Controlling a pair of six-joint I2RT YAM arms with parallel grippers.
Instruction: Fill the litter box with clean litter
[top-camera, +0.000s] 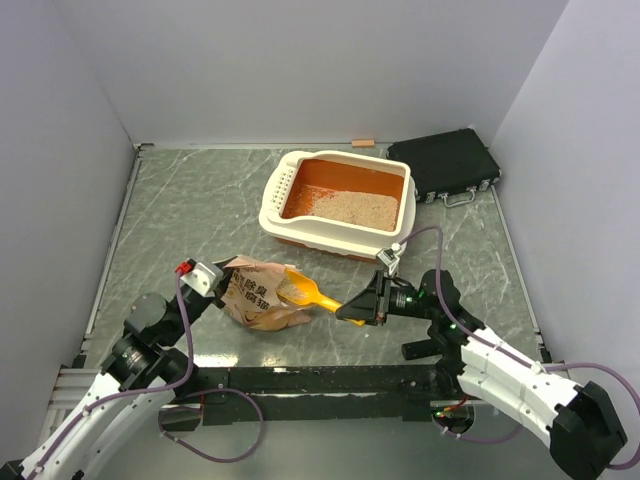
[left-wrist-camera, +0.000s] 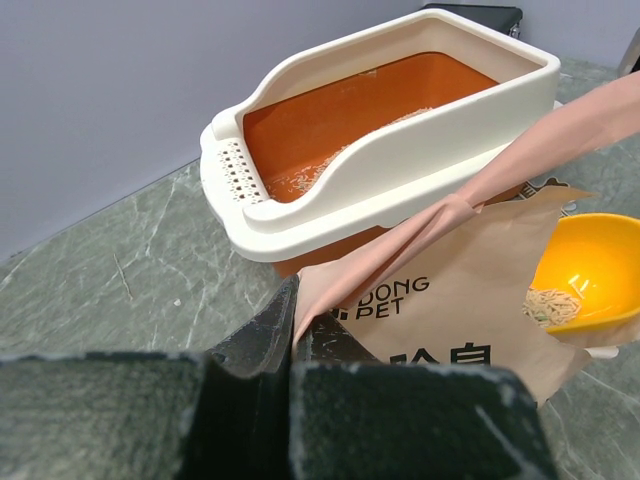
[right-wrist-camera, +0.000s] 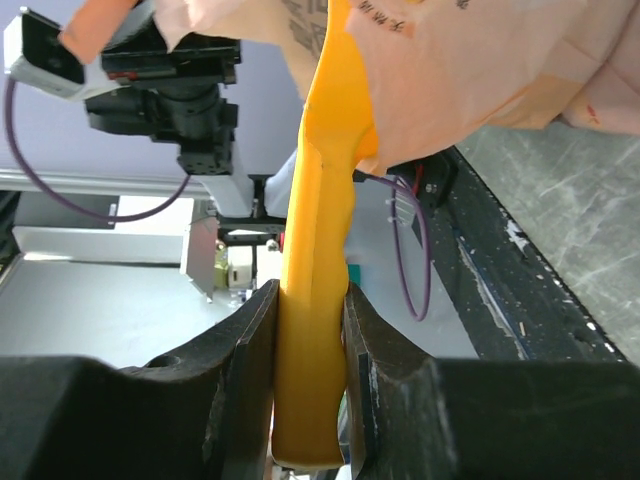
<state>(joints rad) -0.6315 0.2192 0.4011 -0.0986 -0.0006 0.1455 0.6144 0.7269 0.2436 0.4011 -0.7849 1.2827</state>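
Observation:
The litter box (top-camera: 282, 205) (left-wrist-camera: 420, 150), orange with a cream rim, stands at the back of the table with clean litter (top-camera: 350, 208) (left-wrist-camera: 300, 182) spread over part of its floor. In front of it lies the crumpled tan paper bag (top-camera: 255, 295) (left-wrist-camera: 470, 300). My left gripper (top-camera: 212, 277) (left-wrist-camera: 292, 310) is shut on the bag's edge. My right gripper (top-camera: 352, 306) (right-wrist-camera: 310, 320) is shut on the handle of the orange-yellow scoop (top-camera: 305, 291) (right-wrist-camera: 325, 200). The scoop's bowl (left-wrist-camera: 590, 270) sits in the bag's mouth and holds a little litter (left-wrist-camera: 548, 305).
A black flat case (top-camera: 445, 163) lies at the back right, just beyond the litter box. Grey walls close in the marbled table (top-camera: 190, 200) on three sides.

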